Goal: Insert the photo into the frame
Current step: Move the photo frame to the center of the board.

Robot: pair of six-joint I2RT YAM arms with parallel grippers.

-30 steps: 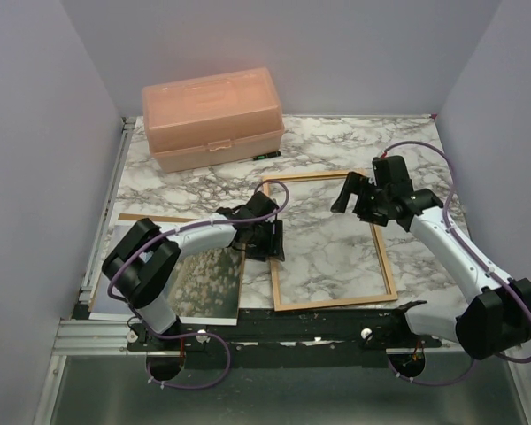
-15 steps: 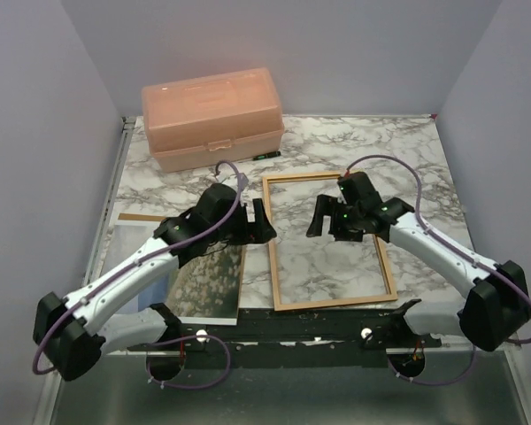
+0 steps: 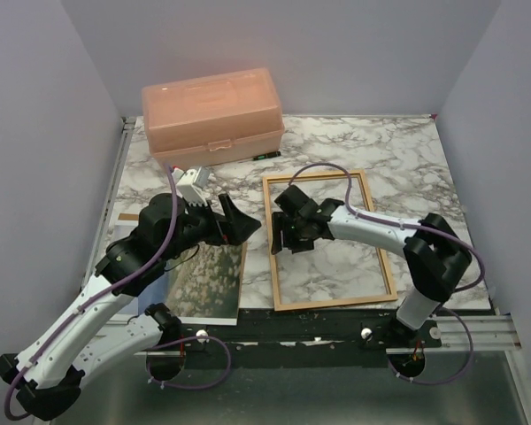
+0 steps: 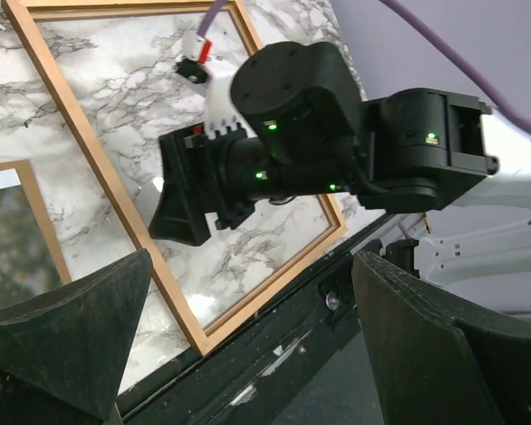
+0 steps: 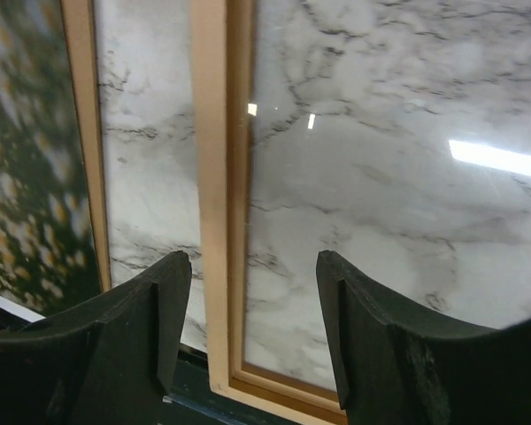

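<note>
Only the right arm has swung inward. The right gripper (image 3: pixel 281 241) has crossed from the upper right of the frame (image 3: pixel 336 301) to its left rail. The left gripper (image 3: pixel 241 221) has lifted away from that rail and spread its jaws.

- **Marble table** (image 3: pixel 380 142): fills the middle of the overhead view.
- **Pink box** (image 3: pixel 211 117): upper left, lid down, well apart from the work and not involved.
- **Frame:** lies flat at centre right. Marble shows through its opening, so nothing is in it yet.
- **Backing board** (image 3: pixel 134 216): lies flat at lower left, just beside the frame. A brown strip of it shows along its top edge.
- **Photo:** lies picture side up on that board at lower left, near the table's front edge. Neither arm holds it.
- **Left gripper:** hangs at centre left above the photo's upper right corner, jaws wide apart with nothing between them. It is likely parked there ready to take the photo's edge.
- **Right gripper:** in its wrist view the jaws are apart and straddle the frame's left rail, not clamped. I cannot tell whether the pads touch the wood. The likely reason is to pin or grip that rail so the frame stays put while the photo goes in.

The task looks early, with the photo outside the frame.
</note>
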